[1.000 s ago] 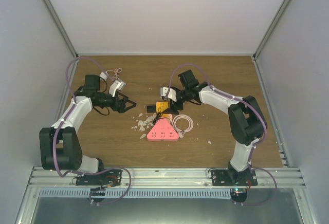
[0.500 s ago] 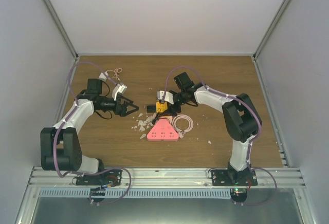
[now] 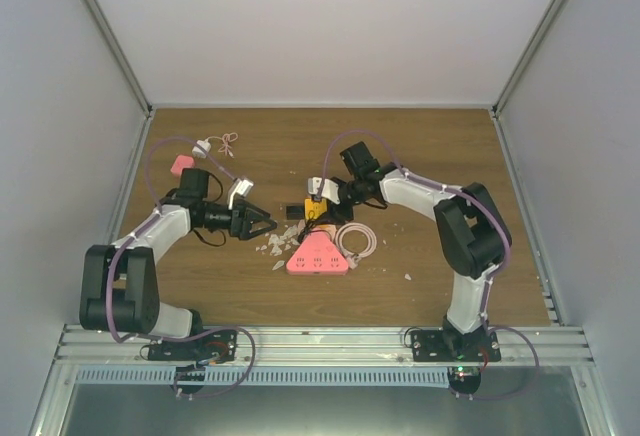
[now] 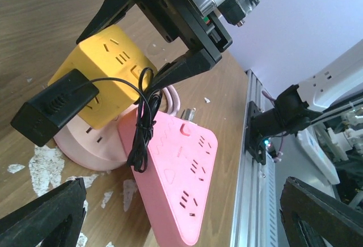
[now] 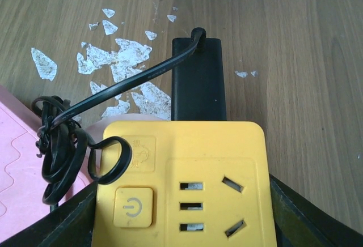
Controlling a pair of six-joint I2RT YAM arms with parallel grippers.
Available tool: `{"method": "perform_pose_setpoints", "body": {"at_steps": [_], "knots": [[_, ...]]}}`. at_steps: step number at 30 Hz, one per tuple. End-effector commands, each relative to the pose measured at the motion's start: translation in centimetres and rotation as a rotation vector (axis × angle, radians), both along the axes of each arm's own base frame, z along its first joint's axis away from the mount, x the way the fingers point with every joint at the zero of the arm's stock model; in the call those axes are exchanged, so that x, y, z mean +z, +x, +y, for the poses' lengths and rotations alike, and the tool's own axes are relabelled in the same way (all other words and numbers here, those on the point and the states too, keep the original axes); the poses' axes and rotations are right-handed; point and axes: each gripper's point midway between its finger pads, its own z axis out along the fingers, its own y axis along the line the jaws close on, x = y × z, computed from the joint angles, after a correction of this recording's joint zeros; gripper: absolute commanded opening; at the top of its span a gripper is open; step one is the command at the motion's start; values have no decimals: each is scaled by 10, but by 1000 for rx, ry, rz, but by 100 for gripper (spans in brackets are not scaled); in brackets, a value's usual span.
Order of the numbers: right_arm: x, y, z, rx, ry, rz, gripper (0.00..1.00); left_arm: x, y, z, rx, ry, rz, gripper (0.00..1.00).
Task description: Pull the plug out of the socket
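**A:** What could go wrong from here?

**B:** Taken from the near edge back, the pink power strip (image 3: 318, 256) is overlapped by a bunched black cord (image 4: 142, 128), which is looped up to the black plug (image 5: 197, 80). That bunch could be caught by the closing fingers instead of the plug body, and the grasp would probably slip. If the pull were angled rather than kept along the pins, the yellow socket block (image 5: 181, 184) could be twisted out of its hold. It could also be dragged across the strip.

**A:** How are the pincers set?

**B:** The left gripper (image 3: 258, 223) is spread apart, and nothing is held in it. Further back, the right gripper (image 3: 318, 202) is clamped on the yellow socket block, with one finger laid against each flank.

**A:** And where is the plug found?

**B:** It is seated in a side face of the block, at the block's nine o'clock from overhead. From the left gripper it is placed between two and three o'clock, near but not touched. In the left wrist view it is seen toward ten o'clock, off the line between the fingers, so some re-aiming is judged to be needed before closing.
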Motion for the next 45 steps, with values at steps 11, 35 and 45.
{"method": "perform_pose_setpoints", "body": {"at_steps": [11,35,45], "knots": [[-8,-5,-46,-150,-52,30,36,-20,-19,-32,-123,-100,75,89],[-7,0,-70,-237,-29,8,29,-84,-62,-90,-357,-112,326,71],[-10,-3,-69,-234,-27,33,29,-96,-60,-100,-385,-130,399,61]]}}
